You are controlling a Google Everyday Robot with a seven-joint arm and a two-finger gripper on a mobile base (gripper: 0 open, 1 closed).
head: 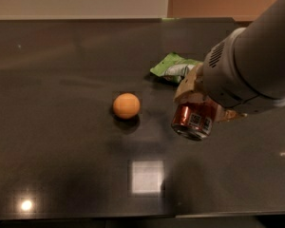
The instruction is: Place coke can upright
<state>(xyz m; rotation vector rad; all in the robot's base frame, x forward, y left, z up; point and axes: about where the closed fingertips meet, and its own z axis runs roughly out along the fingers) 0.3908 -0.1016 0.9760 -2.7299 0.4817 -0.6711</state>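
Note:
The coke can (pixel 194 119) is dark red with a silver rim and a white label patch. My gripper (pixel 199 99) is shut on it and holds it tilted above the dark table (pixel 61 127), its silver end pointing down and to the left. The gripper comes in from the right on a thick grey arm (pixel 251 65) that hides the can's upper part. The can hangs to the right of the orange ball (pixel 126 105) and in front of the green snack bag (pixel 173 66).
The orange ball rests on the table left of the can. The green crinkled snack bag lies behind the gripper. A bright square light reflection (pixel 146 176) shows on the table in front. The table's front edge runs along the bottom.

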